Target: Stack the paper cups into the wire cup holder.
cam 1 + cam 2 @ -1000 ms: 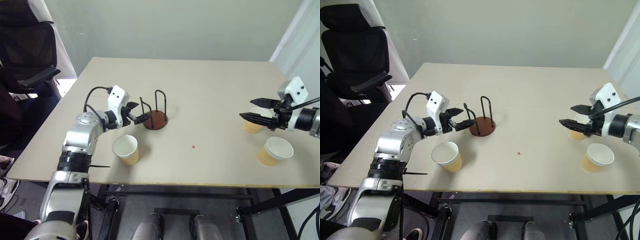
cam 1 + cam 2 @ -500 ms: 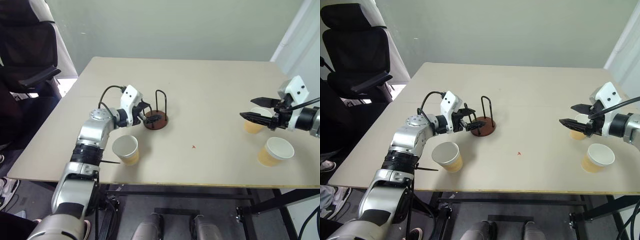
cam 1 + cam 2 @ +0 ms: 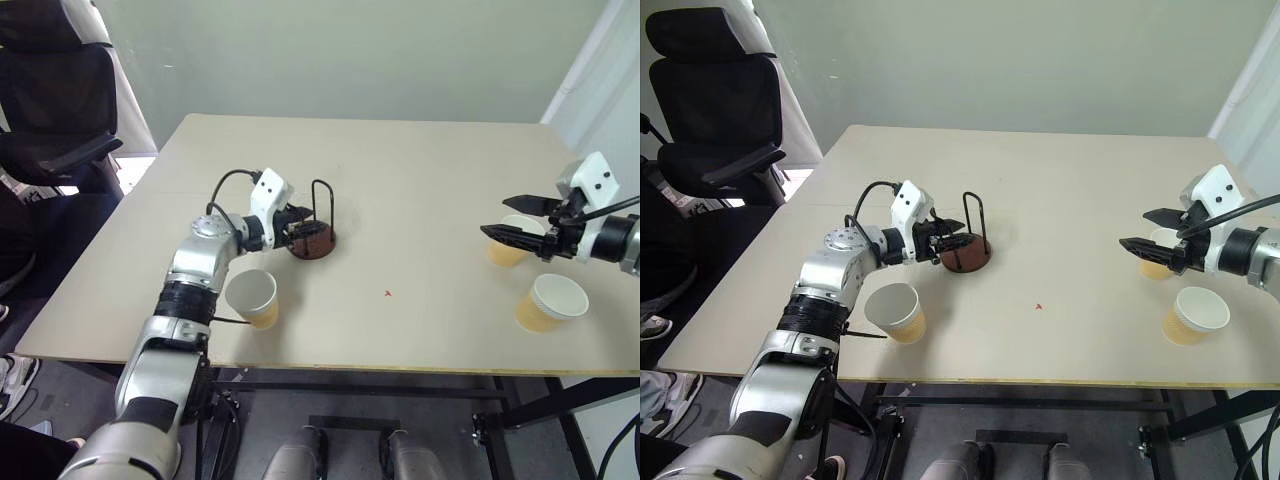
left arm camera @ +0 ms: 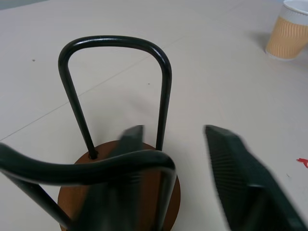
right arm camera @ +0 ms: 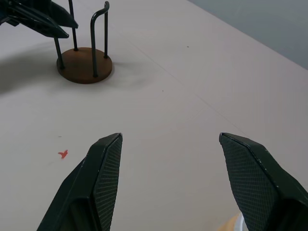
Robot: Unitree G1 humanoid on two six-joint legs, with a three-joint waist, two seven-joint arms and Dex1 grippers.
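The wire cup holder (image 3: 312, 241), a brown disc with black wire loops, stands left of the table's middle. My left gripper (image 3: 304, 228) reaches into it from the left. Its jaws are narrowed but still apart, and the near loop's post (image 4: 166, 192) stands between them. One paper cup (image 3: 252, 297) stands upright close in front of that arm. Two more paper cups (image 3: 503, 250) (image 3: 551, 302) stand at the right. My right gripper (image 3: 495, 216) hovers open high above the table, with nothing between its fingers (image 5: 103, 168).
The tan table (image 3: 420, 160) has its front edge close below the cups. A small red mark (image 3: 387, 294) lies on it between the holder and the right cups. A black office chair (image 3: 710, 100) stands beyond the table's left side.
My left gripper has moved right, up to the holder, and its jaws have narrowed from wide open around the near wire loop. The right arm and the cups have kept still.
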